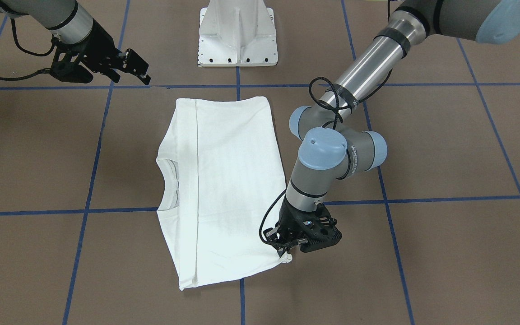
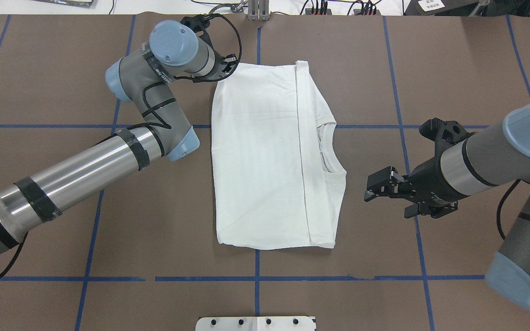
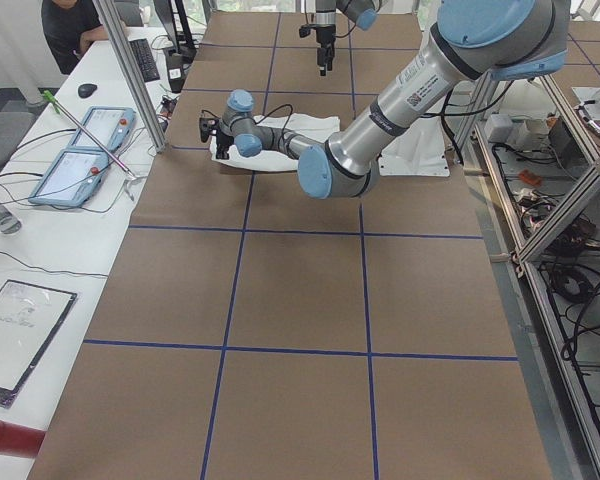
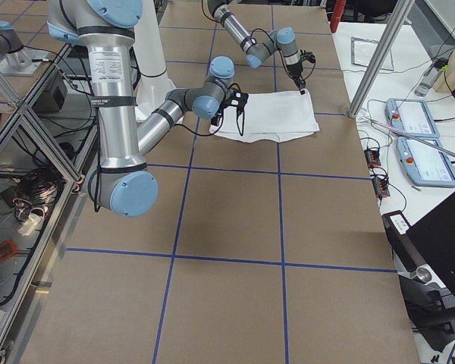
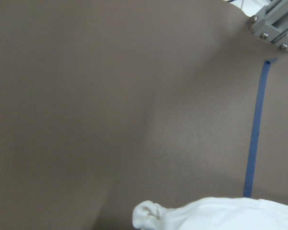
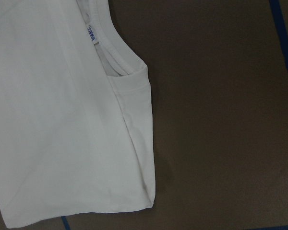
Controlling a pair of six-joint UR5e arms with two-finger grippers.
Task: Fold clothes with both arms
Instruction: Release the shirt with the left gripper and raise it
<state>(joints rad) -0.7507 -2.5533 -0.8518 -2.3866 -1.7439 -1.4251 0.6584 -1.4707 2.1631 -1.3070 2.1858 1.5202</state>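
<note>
1. Starting at the left gripper (image 1: 285, 247): it is low at the shirt's corner farthest from the robot, on its left side. That corner (image 1: 288, 258) is bunched into a small knob just below the fingers. The jaws are pinching it; the left wrist view shows only the knob, no fingers.
2. Right gripper (image 1: 139, 70): jaws apart, holding nothing, hovering above the table (image 2: 108, 230) on the collar side, clear of the cloth.
3. Shirt (image 2: 265, 156): lies flat mid-table between the two arms, as a neat, roughly rectangular block. No sleeves show, so they look tucked in. A long straight folded edge (image 2: 302, 161) runs across it just short of the collar (image 6: 110, 45), which stays uncovered with its small label (image 6: 91, 32) showing.
4. Judgement: the early folds look done and tidy. What seems left is one more fold to halve the block, for which the right gripper would need its own corner.
</note>
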